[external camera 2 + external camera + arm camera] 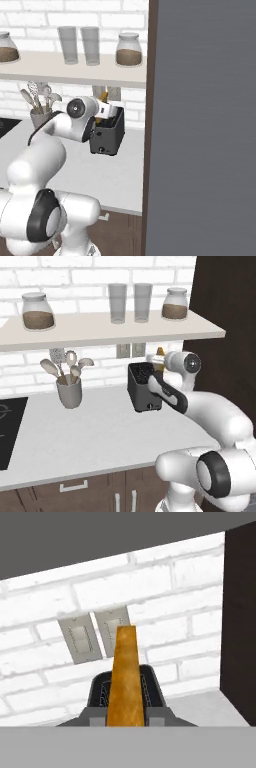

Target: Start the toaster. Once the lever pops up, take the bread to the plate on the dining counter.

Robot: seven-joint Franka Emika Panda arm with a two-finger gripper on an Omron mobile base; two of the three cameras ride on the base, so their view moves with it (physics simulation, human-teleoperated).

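A: Left base view, going l to r: utensil cup (69,391) on the grey worktop (90,431), then the toaster (142,388) further right, w/ the gripper (159,367) just above it.

B: Holding anything?

A: Yes, jaws clamped on the bread (125,677). Hand view has the orange slice standing up between the tips, over the toaster's far slots, wall sockets (92,637) behind.

B: So how far along?

A: Toasting looks done, I reckon; bread's being lifted out. Left: carry it to the plate on the dining counter.
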